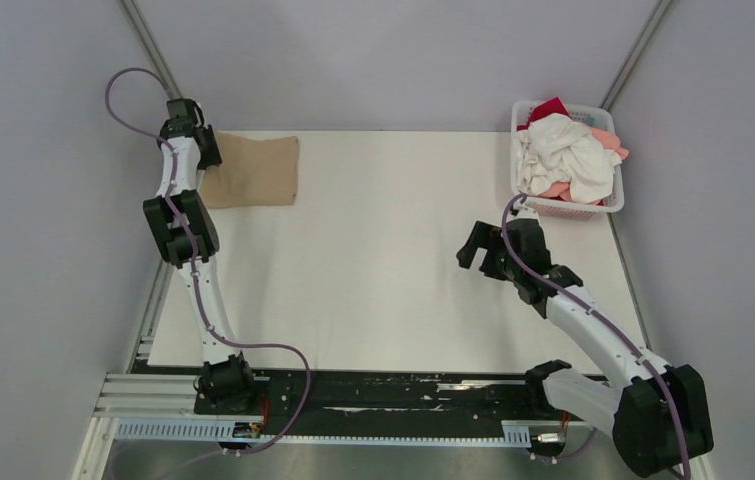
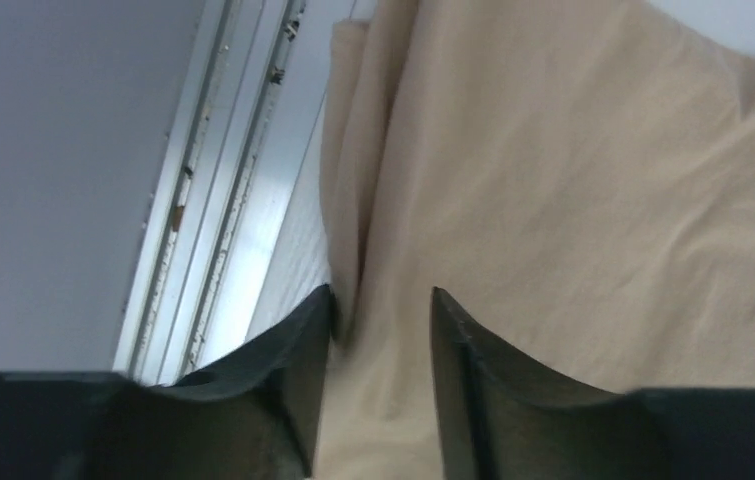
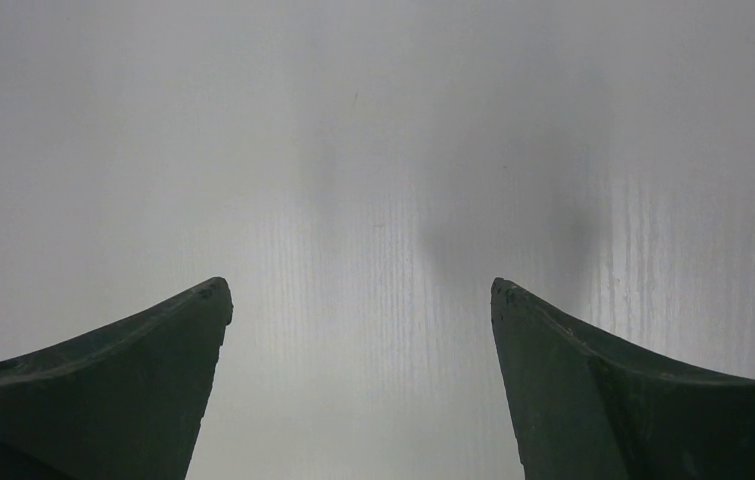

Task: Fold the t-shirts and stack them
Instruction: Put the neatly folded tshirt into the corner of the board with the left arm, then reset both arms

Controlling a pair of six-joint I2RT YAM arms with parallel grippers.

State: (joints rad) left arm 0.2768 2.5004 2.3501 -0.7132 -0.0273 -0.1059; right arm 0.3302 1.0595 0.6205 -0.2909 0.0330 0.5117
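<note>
No legible text, no labels, brands, numbers or signs on anything in view

The white table has a matte top with a faint lined grain and carries two things. A white lattice basket stands on its far right corner, reaching the right edge. Well apart from the basket, straight across at the opposite far corner, the tan t-shirt lies flat, folded into a rough rectangle, softly creased, its outer side at the table's edge
</note>
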